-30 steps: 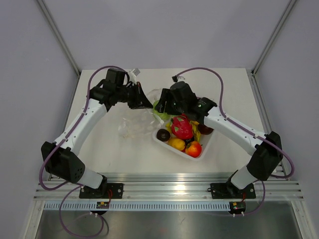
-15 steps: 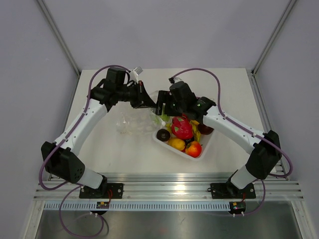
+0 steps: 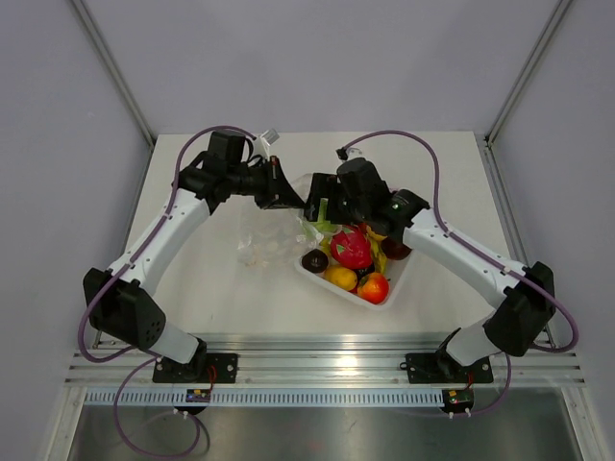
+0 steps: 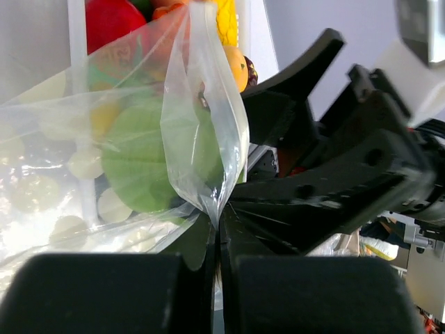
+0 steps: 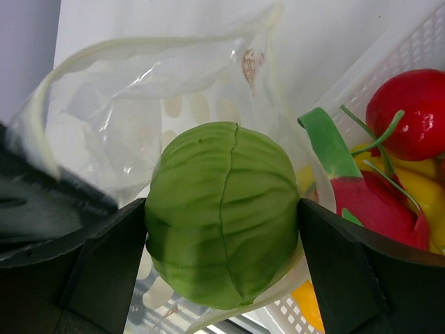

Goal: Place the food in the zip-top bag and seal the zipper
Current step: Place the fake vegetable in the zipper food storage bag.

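Note:
My left gripper [image 3: 284,192] [image 4: 219,233] is shut on an edge of the see-through zip-top bag [image 3: 261,240] [image 4: 201,118] and holds it lifted. The bag's mouth gapes toward my right gripper, its zipper [image 5: 104,50] arching over the opening. My right gripper [image 3: 317,206] [image 5: 222,229] has its fingers on both sides of a round green cabbage [image 5: 222,223] at the mouth, above the bag's lower lip. The cabbage [image 4: 139,167] shows green through the film. The rest of the food lies in the white tray [image 3: 392,288]: pink dragon fruit [image 3: 351,245], red, yellow and dark purple pieces.
The white tray [image 5: 389,62] sits just right of the bag, under my right forearm, its near corner beside the bag's mouth. Both grippers stand close together at the middle back of the table [image 3: 192,279]. Grey walls surround the table.
My right gripper has barely moved while holding the cabbage at the bag's mouth. The left gripper has lifted the bag's edge slightly, and the bag has shifted to the right below it.

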Robot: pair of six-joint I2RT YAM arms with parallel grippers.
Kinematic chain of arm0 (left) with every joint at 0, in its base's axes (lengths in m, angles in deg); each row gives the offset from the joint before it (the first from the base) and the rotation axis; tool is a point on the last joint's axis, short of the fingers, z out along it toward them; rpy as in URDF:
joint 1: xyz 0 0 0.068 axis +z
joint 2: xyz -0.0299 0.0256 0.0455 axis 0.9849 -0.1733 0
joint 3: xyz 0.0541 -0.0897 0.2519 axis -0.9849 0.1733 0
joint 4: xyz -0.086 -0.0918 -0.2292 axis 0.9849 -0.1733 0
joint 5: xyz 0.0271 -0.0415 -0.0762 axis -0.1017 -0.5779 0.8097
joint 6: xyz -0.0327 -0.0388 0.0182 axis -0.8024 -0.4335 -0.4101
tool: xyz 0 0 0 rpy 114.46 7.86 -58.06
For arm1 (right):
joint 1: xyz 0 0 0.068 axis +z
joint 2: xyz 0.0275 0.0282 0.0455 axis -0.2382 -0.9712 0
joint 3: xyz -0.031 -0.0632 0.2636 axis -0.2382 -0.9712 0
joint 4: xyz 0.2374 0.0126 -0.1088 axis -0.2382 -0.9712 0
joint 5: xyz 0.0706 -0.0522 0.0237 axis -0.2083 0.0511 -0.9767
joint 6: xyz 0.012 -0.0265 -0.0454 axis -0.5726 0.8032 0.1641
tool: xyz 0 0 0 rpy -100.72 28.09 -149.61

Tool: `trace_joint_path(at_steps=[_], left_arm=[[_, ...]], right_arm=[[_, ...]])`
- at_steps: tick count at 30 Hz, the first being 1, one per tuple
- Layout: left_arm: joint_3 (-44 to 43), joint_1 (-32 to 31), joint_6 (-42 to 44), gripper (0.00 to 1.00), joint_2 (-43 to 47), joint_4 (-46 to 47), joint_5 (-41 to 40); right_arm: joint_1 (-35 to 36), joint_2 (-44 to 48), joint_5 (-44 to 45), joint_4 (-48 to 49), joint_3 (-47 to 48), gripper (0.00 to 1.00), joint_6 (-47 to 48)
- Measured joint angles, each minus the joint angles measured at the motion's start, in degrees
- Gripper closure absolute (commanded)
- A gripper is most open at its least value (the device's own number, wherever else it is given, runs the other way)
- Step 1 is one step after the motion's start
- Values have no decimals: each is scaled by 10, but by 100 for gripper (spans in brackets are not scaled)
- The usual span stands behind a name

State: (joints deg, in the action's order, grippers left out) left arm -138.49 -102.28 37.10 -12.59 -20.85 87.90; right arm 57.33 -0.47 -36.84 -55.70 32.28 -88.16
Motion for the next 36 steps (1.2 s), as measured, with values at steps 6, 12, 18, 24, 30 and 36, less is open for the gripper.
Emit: trace_joint_path(at_steps=[6,12,18,24,30,36], left_arm=[[2,-1,0,100,-12,19,2],[9,-1,-3,100,-20,38,3],[15,-2,-5,100,-20,48,10],[17,-2,-5,100,-20,51,14],[17,-2,-5,100,-20,54,17],[17,-2,-5,100,-20,54,21]], right_arm=[[1,72,19,-2,-19,6,0],[3,114,28,7,-23,7,-1],[4,115,33,18,-33,7,-12],[4,127,65,18,-51,10,-20],[-43,150,57,17,-82,20,-50],[-110,127,-8,16,-110,19,-68]])
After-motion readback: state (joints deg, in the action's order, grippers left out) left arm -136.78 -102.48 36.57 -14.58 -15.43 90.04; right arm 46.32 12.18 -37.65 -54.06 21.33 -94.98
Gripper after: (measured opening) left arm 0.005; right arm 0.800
